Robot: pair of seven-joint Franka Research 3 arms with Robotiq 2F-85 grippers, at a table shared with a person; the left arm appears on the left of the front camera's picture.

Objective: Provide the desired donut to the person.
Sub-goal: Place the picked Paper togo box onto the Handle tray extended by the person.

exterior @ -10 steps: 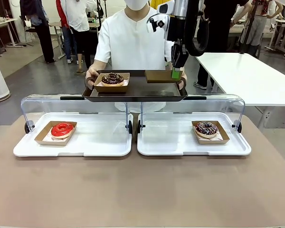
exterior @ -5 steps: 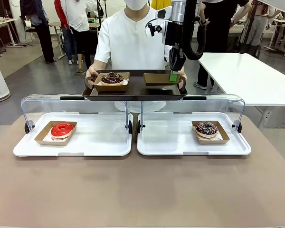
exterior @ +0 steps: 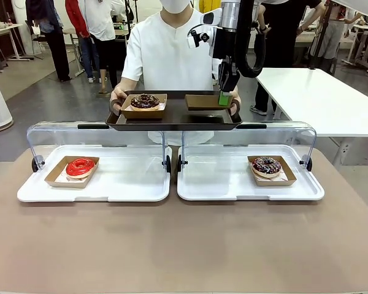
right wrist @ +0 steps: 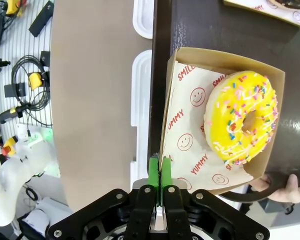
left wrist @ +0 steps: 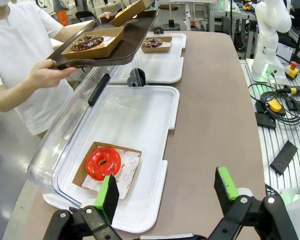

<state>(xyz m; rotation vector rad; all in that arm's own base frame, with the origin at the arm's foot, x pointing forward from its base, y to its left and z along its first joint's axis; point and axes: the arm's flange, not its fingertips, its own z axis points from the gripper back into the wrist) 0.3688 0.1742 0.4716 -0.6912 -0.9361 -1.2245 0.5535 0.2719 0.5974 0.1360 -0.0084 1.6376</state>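
Right wrist view looks down on the dark serving tray [right wrist: 210, 30], the landmark for what follows. The right end effector [right wrist: 160, 172] has its green pads pinched together on the near wall of the cardboard donut box [right wrist: 190, 125], which is held tilted just above that tray with the yellow sprinkled donut [right wrist: 242, 117] inside. Gripping the thin wall rather than the donut likely keeps the icing clean while the box settles. The person [exterior: 168, 52] holds the tray level just behind the two white display trays [exterior: 248, 184], seemingly to receive it. A chocolate donut [exterior: 145, 100] sits on the tray's other half.

The left end effector [left wrist: 167, 192] hangs spread apart and empty, well short of the tray, off to the side of the red donut [left wrist: 103, 163]. The box bottom does not yet rest fully on the tray; from the front the yellow donut is hidden behind the box wall.
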